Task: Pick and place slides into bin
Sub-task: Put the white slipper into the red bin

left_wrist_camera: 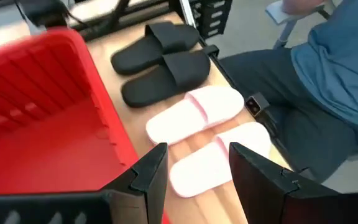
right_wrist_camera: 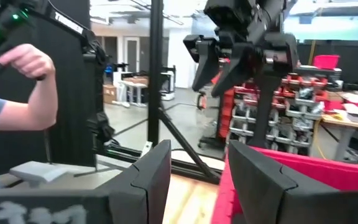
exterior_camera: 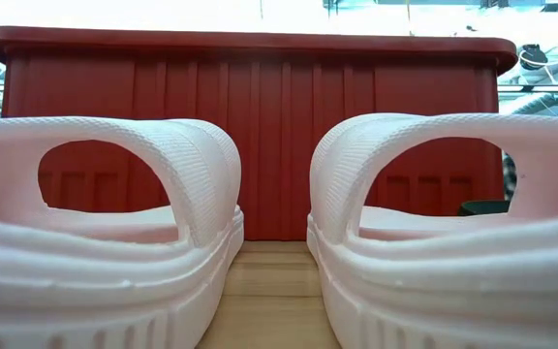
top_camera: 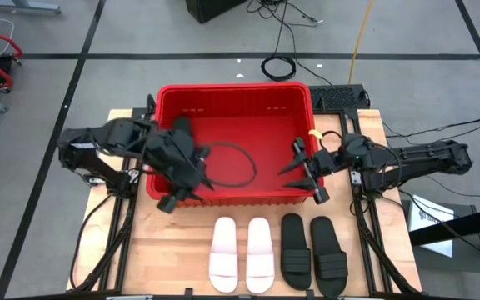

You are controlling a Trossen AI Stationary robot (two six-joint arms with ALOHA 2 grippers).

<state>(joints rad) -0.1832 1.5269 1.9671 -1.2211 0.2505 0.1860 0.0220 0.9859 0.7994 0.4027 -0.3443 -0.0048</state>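
A: Left claw [top_camera: 177,193]?

B: Fingers spread apart, nothing between them. It hangs over the near left corner of the bin [top_camera: 298,98], right above the front rim. From its wrist camera both dark fingers [left_wrist_camera: 148,177] show with a clear gap, touching nothing.

A: Right claw [top_camera: 307,171]?

B: Also parted and empty, over the bin's right end just inside the right wall. Its wrist view shows the two fingers [right_wrist_camera: 151,171] separated, with the red rim beyond them.

A: Slides?

B: Four visible on the wooden tabletop [top_camera: 173,242], lined up side by side just in front of the bin's near wall. White pair on the left: [top_camera: 224,254] and [top_camera: 259,253]. Black pair on the right: [top_camera: 295,250] and [top_camera: 329,258]. Long axes all run front to back, square to the bin's long side; the outer black one tilts slightly.

A: Low view?

B: The two white slides fill it, straps arched, red wall [exterior_camera: 279,136] behind.

A: Anything else?

B: A person in a blue top [left_wrist_camera: 334,62] sits past the tabletop's front edge.
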